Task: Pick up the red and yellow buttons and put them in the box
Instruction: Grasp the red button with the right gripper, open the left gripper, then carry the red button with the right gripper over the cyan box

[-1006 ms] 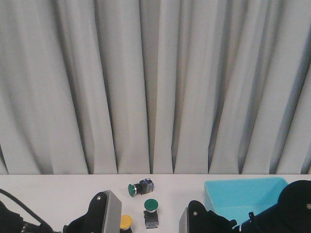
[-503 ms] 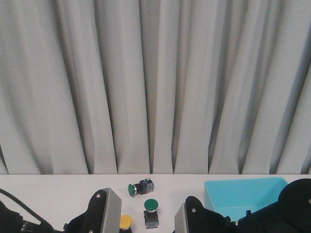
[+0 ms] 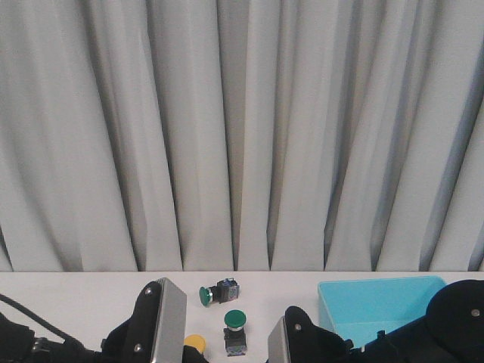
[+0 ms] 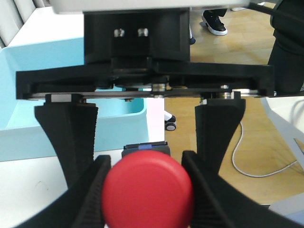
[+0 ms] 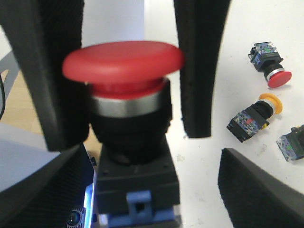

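My left gripper (image 4: pixel 148 190) is shut on the domed cap of a red button (image 4: pixel 148 192), held up off the table. In the right wrist view this red button (image 5: pixel 123 61) stands upright between the left gripper's fingers (image 5: pixel 199 66). My right gripper (image 5: pixel 149 190) is open, with its jaws wide apart on either side of the button's dark body. A second red button (image 5: pixel 274 71) and a yellow button (image 5: pixel 254 118) lie on the white table. The yellow button (image 3: pixel 195 344) also shows in the front view, between the two arms. The cyan box (image 3: pixel 378 302) stands at the right.
Two green-capped buttons (image 3: pixel 215 293) (image 3: pixel 236 327) lie mid-table, behind the arms. Another switch body (image 5: pixel 292 142) lies at the edge of the right wrist view. The box's near wall (image 4: pixel 47 85) is behind the left gripper. A grey curtain closes off the back.
The right arm has moved left toward the left gripper. The left gripper has risen a little and now hides more of the yellow button.
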`<state>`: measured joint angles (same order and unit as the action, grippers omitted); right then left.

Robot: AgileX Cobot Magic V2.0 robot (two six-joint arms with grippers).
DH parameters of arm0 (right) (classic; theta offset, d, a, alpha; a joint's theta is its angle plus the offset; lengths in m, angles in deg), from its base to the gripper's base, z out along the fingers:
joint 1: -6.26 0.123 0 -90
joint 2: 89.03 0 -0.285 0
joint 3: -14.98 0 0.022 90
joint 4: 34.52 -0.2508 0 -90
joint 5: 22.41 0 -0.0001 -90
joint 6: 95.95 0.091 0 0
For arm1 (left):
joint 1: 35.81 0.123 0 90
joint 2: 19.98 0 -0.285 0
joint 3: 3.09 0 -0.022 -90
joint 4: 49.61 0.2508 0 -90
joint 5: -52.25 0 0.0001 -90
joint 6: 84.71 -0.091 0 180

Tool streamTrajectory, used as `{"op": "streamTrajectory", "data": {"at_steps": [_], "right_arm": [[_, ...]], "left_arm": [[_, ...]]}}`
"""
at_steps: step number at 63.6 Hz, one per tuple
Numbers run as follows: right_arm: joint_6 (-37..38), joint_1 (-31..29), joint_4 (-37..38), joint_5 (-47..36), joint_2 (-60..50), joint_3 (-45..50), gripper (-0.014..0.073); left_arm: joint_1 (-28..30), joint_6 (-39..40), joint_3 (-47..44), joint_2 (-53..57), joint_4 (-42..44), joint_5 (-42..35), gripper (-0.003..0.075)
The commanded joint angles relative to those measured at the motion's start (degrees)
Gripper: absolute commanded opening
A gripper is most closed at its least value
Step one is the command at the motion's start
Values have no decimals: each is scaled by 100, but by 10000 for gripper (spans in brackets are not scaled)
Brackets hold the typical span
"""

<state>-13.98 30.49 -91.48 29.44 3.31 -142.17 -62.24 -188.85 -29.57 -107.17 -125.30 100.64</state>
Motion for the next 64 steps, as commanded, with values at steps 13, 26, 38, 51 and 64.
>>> {"op": "streamTrajectory", "data": {"at_steps": [13, 26, 38, 51, 64], "right_arm": [[-69, 7, -473, 116, -163, -166, 391], [-114, 7, -469, 202, -163, -166, 232], [-131, 7, -469, 214, -163, -166, 189], [-126, 0, -469, 221, -163, -166, 197], [6, -12, -90, 148, -256, -166, 199]], "left_arm": [[17, -13, 150, 148, -412, 84, 203], [17, -13, 150, 148, -412, 84, 203], [17, -13, 150, 148, -406, 107, 263], [17, 72, 150, 169, -400, 110, 475], [17, 633, 150, 519, 60, -429, 561]]}}
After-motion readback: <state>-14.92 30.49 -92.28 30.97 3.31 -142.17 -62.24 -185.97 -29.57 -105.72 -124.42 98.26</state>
